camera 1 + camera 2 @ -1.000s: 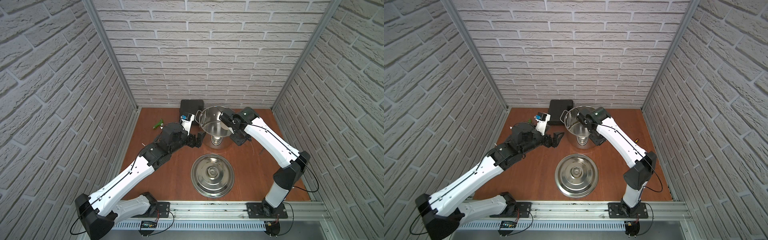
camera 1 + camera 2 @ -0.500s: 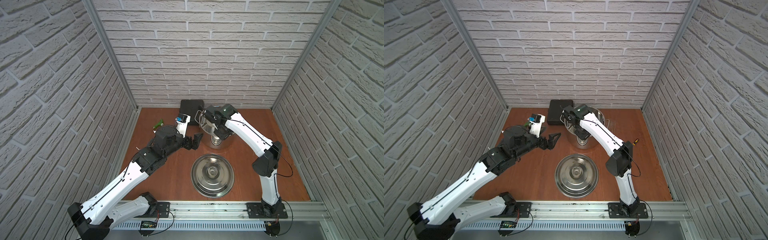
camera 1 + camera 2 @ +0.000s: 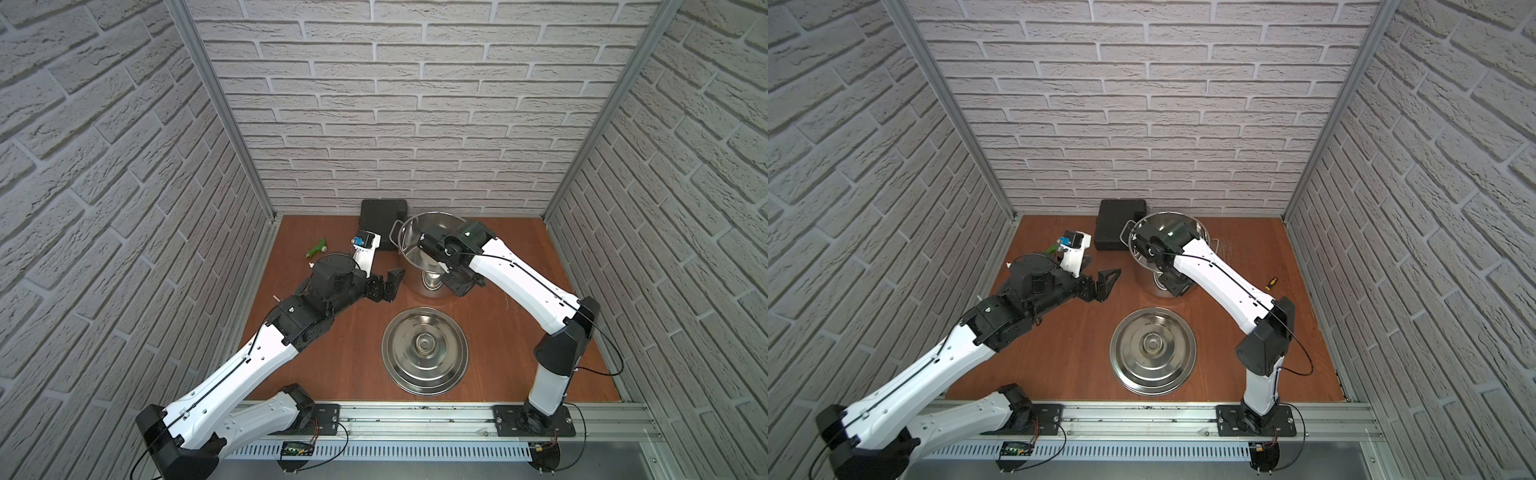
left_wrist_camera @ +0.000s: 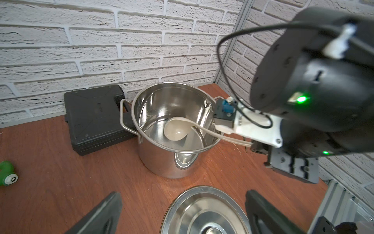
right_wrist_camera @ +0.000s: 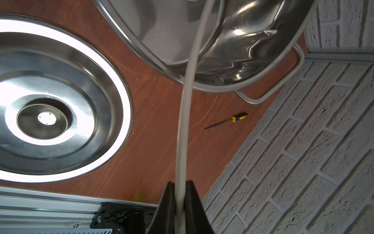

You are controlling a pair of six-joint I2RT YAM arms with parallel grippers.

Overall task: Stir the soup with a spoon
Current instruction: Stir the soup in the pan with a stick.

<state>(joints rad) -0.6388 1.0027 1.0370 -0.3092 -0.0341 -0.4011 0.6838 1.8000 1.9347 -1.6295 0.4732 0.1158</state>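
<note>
Right claw (image 5: 179,187) clamps the ladle (image 4: 175,131), arm reaching over the pot (image 4: 159,162).

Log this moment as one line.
right end effector: shut on ladle handle | ladle bowl: inside pot | left end effector: open, empty, beside pot | lid: off

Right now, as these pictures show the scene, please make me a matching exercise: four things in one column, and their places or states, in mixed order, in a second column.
Things
1. cream ladle
2. steel lid
3. left gripper
4. small tool with a yellow-and-black handle

Places or states
A. open, holding nothing, beside the stockpot
B. lying on the table, between the stockpot and the right-side wall
C. bowl inside the stockpot, handle pinched by the right gripper
D. lying flat on the table, on the robot's side of the stockpot

Pairs: 1-C, 2-D, 3-A, 4-B
</note>
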